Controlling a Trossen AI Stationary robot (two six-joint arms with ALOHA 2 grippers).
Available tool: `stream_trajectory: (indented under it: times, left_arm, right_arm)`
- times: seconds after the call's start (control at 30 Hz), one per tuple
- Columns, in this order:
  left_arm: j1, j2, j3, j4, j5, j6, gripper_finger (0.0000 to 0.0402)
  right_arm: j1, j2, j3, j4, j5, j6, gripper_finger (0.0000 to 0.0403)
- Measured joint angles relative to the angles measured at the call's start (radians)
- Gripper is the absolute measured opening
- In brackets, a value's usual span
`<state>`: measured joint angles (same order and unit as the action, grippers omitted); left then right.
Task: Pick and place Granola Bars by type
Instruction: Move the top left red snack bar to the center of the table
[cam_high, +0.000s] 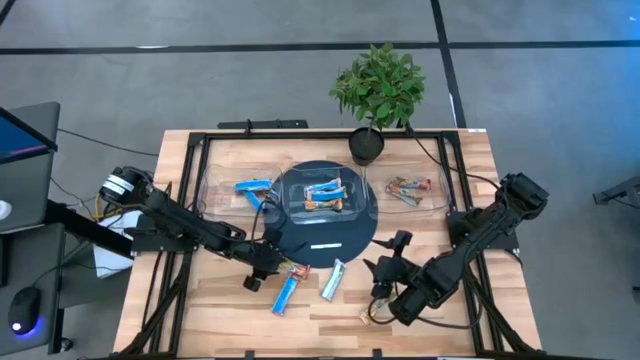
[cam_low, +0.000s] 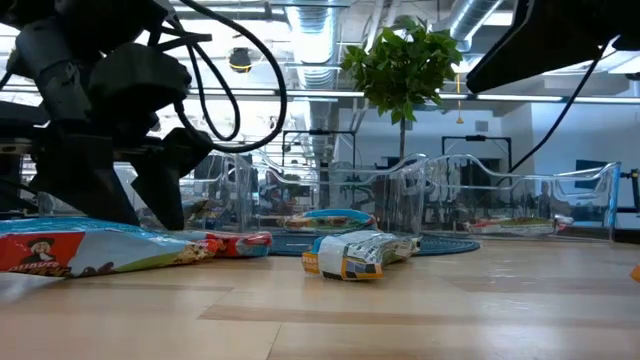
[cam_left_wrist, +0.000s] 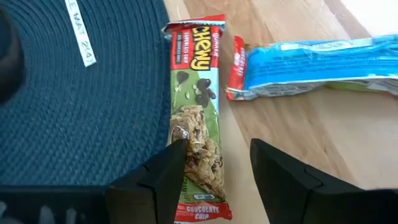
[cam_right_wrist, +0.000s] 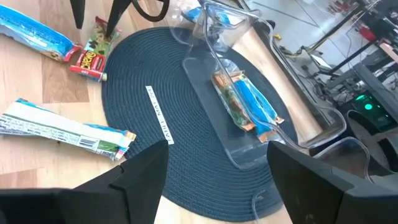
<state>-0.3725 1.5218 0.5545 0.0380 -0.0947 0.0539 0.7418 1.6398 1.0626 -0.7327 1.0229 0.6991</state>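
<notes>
From above, the left gripper (cam_high: 263, 272) stood at the near edge of the round dark-blue woven mat (cam_high: 350, 240), with a red-and-green chocolate-chip granola bar (cam_high: 296, 271) just beside its tips. A blue-wrapped bar (cam_high: 285, 295) and a pale silver-green bar (cam_high: 333, 279) lay on the wooden worktop (cam_high: 470, 170) beyond it. The clear bins held more: two blue bars (cam_high: 252, 186), about three in the middle, about two tan ones farther off.

At table height, three loose bars showed.

In the left wrist view, the spread fingers (cam_left_wrist: 171, 171) straddled the chocolate-chip bar (cam_left_wrist: 196, 118); closing squarely across its width, clear of the mat's edge, seemed best.

The right gripper (cam_right_wrist: 214, 174) hovered spread beside the mat, its middle bin (cam_right_wrist: 230, 106) ahead.
</notes>
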Motion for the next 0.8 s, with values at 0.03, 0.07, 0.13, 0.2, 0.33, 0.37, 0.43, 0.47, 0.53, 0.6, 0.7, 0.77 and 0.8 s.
stream_trajectory:
  times: [0.03, 0.07, 0.13, 0.2, 0.33, 0.37, 0.43, 0.47, 0.53, 0.6, 0.7, 0.77, 0.8]
  left_arm:
    - [0.0, 0.0, 0.0, 0.007, 0.001, 0.01, 0.0178]
    - [0.0, 0.0, -0.001, 0.015, 0.0, 0.019, 0.0178]
    - [0.0, 0.001, -0.003, 0.036, 0.0, 0.033, 0.0178]
    - [0.002, 0.004, -0.004, 0.064, -0.018, 0.051, 0.0178]
    - [0.002, 0.004, -0.005, 0.118, -0.105, 0.084, 0.0178]
    - [0.002, 0.004, -0.005, 0.121, -0.126, 0.089, 0.0178]
    - [0.003, 0.004, -0.005, 0.13, -0.149, 0.099, 0.0178]
    - [0.003, 0.004, -0.005, 0.136, -0.15, 0.101, 0.0178]
    - [0.003, 0.004, -0.004, 0.136, -0.139, 0.102, 0.0178]
    - [0.003, 0.004, -0.004, 0.133, -0.097, 0.103, 0.0178]
    - [0.002, 0.003, -0.004, 0.133, -0.023, 0.103, 0.0178]
    - [0.002, 0.003, -0.004, 0.132, -0.016, 0.102, 0.0178]
    - [0.002, 0.003, -0.004, 0.13, -0.024, 0.102, 0.0178]
  right_arm:
    - [0.0, 0.0, 0.0, 0.005, 0.0, 0.0, 0.027]
    - [-0.003, 0.0, 0.0, 0.009, -0.001, -0.001, 0.027]
    - [-0.005, 0.0, 0.0, 0.009, -0.003, 0.0, 0.027]
    - [-0.005, 0.0, 0.0, 0.009, -0.003, 0.0, 0.027]
    - [-0.005, 0.0, 0.0, 0.013, -0.003, 0.0, 0.027]
    - [-0.005, 0.0, 0.0, 0.013, -0.003, 0.0, 0.027]
    - [-0.005, 0.0, 0.0, 0.014, -0.003, 0.0, 0.027]
    - [-0.005, 0.0, 0.0, 0.014, -0.003, 0.0, 0.027]
    - [-0.005, 0.0, 0.0, 0.016, -0.003, 0.0, 0.027]
    - [-0.005, 0.0, 0.0, 0.017, -0.004, 0.0, 0.027]
    - [-0.005, 0.001, 0.0, 0.02, -0.004, 0.0, 0.027]
    - [-0.005, 0.001, 0.0, 0.021, -0.004, 0.0, 0.027]
    - [-0.005, 0.001, 0.0, 0.023, -0.004, 0.0, 0.027]
